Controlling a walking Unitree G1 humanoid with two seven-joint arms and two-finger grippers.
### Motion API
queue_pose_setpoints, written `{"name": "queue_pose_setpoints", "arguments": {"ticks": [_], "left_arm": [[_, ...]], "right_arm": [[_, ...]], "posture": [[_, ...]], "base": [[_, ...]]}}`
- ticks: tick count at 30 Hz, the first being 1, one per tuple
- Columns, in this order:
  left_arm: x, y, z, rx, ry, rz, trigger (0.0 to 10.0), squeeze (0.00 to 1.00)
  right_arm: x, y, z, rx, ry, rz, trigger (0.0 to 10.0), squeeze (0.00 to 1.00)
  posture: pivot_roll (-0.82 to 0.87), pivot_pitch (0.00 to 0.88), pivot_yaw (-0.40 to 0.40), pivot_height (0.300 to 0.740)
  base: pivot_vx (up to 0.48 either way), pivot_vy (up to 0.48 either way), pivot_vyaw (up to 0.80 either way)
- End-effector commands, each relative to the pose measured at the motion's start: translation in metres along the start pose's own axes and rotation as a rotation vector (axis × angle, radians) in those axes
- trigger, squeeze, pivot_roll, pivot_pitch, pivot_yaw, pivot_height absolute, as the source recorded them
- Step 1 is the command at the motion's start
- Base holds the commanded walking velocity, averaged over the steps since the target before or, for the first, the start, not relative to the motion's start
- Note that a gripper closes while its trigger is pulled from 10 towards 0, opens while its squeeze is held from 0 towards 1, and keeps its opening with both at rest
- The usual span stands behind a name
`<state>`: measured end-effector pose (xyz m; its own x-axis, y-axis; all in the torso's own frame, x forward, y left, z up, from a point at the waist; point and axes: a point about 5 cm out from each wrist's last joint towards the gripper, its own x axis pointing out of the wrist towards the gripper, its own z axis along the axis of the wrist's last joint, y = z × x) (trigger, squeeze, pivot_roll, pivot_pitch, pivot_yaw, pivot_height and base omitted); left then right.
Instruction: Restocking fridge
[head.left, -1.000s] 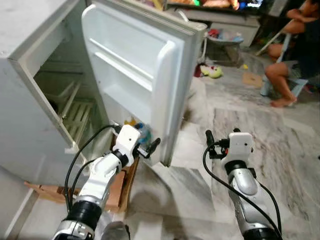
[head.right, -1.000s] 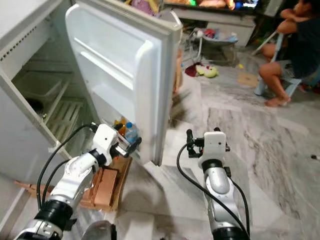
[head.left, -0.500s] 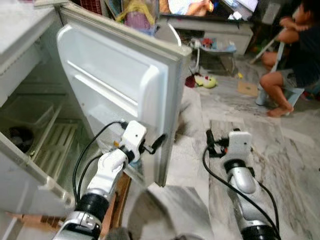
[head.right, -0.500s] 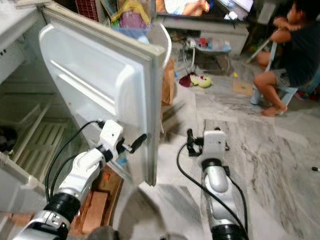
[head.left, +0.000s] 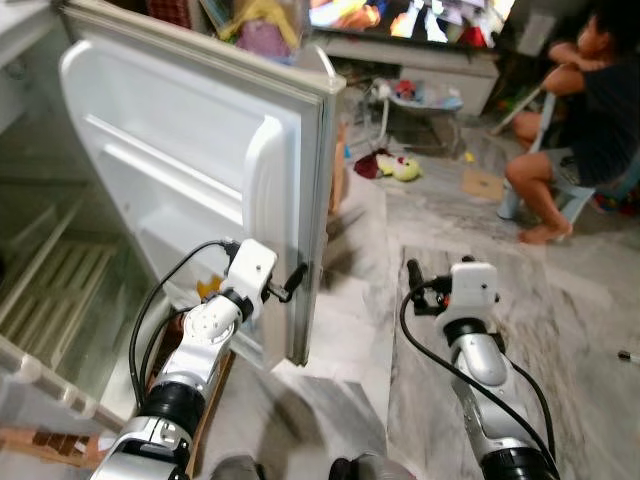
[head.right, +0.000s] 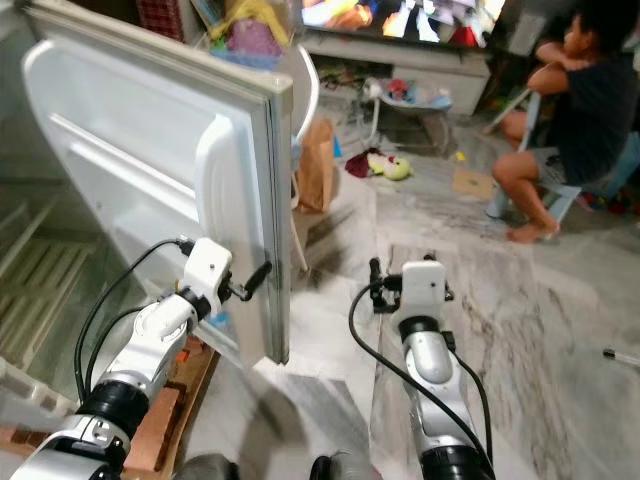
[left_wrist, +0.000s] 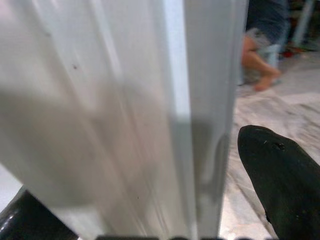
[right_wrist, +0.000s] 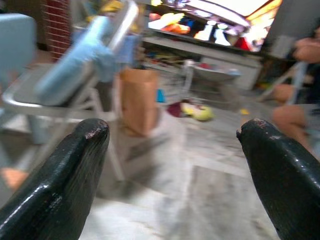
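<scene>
1. Left eye view: the fridge door (head.left: 190, 170) is standing open, w/ its inner liner and moulded shelves facing the camera and its free edge toward the room. The left gripper (head.left: 296, 279) is reaching to that free edge, low on the door; one black finger is lying against the edge. The fridge interior (head.left: 45, 270) is showing beside the door's hinge side, w/ white wire racks. A yellowish item (head.left: 208, 288) is sitting in the door's bottom shelf, partly hidden by the left arm. The right gripper (head.left: 412, 272) is hovering over the marble floor (head.left: 560, 300), well apart from the door.

2. Right eye view: same scene. A brown paper bag (head.right: 316, 165) is standing beyond the door's edge. A person (head.right: 560, 120) is sitting on a pale stool, far from the door across the floor. A soft toy (head.right: 385, 166) is lying on the floor between the bag and the person.

3. Left wrist view: the door's edge is running right between the two black fingers (left_wrist: 282, 172), one on each side, so the claw is spread around the edge; whether it's squeezing is unclear.

4. Right wrist view: the right claw's fingers (right_wrist: 65, 165) are standing wide apart, holding nothing. Beyond them, a folding chair (right_wrist: 70, 90) w/ a blue cushion is standing next to the paper bag; the view is blurred.
</scene>
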<state>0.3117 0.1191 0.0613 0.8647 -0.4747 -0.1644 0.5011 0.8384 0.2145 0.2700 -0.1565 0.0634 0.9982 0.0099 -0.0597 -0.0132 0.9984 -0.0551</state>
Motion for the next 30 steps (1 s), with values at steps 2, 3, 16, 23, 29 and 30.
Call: {"name": "queue_pose_setpoints", "arguments": {"ticks": [2,3,16,23,29,30], "left_arm": [[0.011,-0.026,0.006,0.052,-0.003,-0.113,10.0,0.0],[0.012,-0.026,0.006,0.059,-0.003,-0.111,10.0,0.0],[0.016,0.004,0.003,0.051,0.052,0.152,10.0,0.0],[0.0,0.043,-0.009,0.04,0.154,0.428,10.0,0.0],[-0.019,0.071,-0.017,0.028,0.216,0.617,10.0,0.0],[-0.024,0.075,-0.02,-0.003,0.24,0.666,10.0,0.0]], "right_arm": [[0.003,0.002,0.004,-0.003,-0.015,0.008,10.0,0.0],[0.003,0.002,0.004,-0.003,-0.015,0.008,10.0,0.0],[0.004,0.001,0.001,-0.019,-0.011,0.002,10.0,0.0],[0.006,-0.001,0.002,-0.033,-0.014,-0.006,10.0,0.0],[0.006,-0.002,0.001,-0.048,-0.012,-0.012,10.0,0.0],[0.007,-0.002,0.001,-0.05,-0.013,-0.013,10.0,0.0]], "posture": [[0.02,0.017,-0.053,0.74],[0.02,0.016,-0.053,0.74],[0.03,0.011,-0.054,0.74],[0.03,0.016,-0.059,0.74],[0.04,0.023,-0.067,0.74],[0.04,0.025,-0.069,0.74]], "base": [[0.0,-0.48,0.0],[0.0,-0.48,0.0],[0.0,-0.205,0.0],[0.0,0.0,0.0],[0.0,0.0,0.0],[0.0,0.0,0.0]]}}
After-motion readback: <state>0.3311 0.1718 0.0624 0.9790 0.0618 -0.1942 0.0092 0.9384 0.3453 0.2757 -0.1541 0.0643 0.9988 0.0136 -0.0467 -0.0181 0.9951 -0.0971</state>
